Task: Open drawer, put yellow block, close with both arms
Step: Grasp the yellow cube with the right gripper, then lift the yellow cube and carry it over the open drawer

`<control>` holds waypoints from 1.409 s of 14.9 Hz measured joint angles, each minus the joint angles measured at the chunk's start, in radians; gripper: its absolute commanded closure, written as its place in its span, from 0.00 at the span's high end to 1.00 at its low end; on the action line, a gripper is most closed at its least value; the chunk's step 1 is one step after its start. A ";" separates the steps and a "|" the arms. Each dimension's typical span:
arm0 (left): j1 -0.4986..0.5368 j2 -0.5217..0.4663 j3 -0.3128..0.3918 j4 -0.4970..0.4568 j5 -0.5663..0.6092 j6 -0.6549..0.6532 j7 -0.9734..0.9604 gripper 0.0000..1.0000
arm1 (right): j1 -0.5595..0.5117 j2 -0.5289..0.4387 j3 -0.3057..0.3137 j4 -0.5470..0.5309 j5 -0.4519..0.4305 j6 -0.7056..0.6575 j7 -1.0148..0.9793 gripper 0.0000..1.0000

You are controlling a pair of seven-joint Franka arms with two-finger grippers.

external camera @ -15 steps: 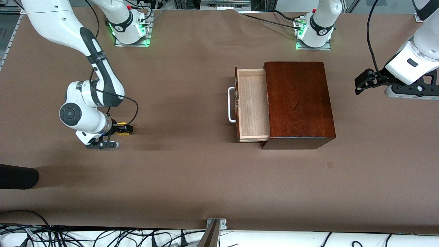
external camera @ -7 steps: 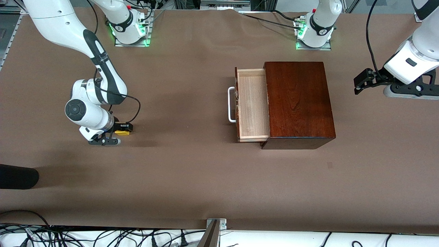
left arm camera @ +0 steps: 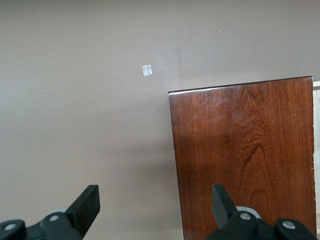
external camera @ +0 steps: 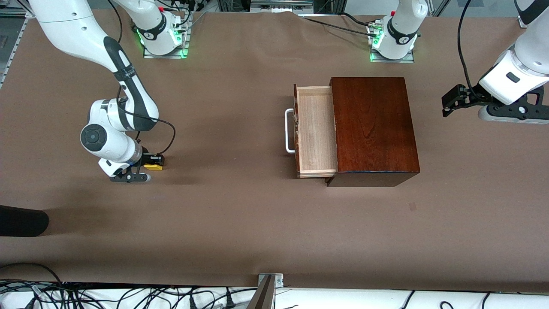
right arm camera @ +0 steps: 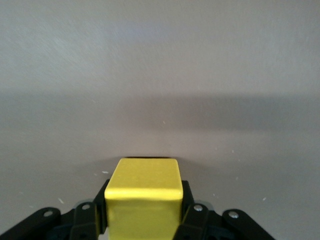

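My right gripper [external camera: 148,165] had clamped the yellow block [right arm camera: 144,197] down on the table [external camera: 236,223], toward the right arm's end. My left gripper [left arm camera: 155,205] waited, jaws spread, over the table beside the box [external camera: 373,128]; the drawer [external camera: 315,131] stood open.

White arms [external camera: 77,25], black cables [external camera: 462,47]

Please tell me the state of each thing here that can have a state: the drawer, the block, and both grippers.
Drawer: pulled partly out of the box, nothing in it.
Block: on the table at the right arm's end, clamped between the jaws.
Right gripper: down at the table, shut on the block.
Left gripper: open, holding nothing, waiting in the air by the box.
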 measured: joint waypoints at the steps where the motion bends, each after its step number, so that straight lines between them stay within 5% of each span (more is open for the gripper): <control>1: 0.000 0.000 0.000 0.000 0.000 -0.001 0.000 1.00 | 0.005 -0.003 0.003 0.031 0.000 -0.038 -0.002 0.00; 9: -0.002 0.000 0.000 0.000 0.000 -0.001 0.000 1.00 | 0.120 -0.027 0.012 0.392 0.000 -0.451 -0.079 0.00; 12: -0.002 0.000 0.000 0.000 0.000 -0.001 0.000 1.00 | 0.167 -0.031 0.050 0.446 0.000 -0.475 -0.155 0.00; 17: -0.003 0.000 0.000 0.001 0.000 -0.001 0.000 1.00 | 0.240 -0.035 0.217 0.560 -0.016 -0.515 -0.193 0.00; 21: -0.004 0.000 0.000 0.001 0.000 -0.002 0.000 1.00 | 0.425 -0.028 0.229 0.607 -0.024 -0.514 -0.221 0.00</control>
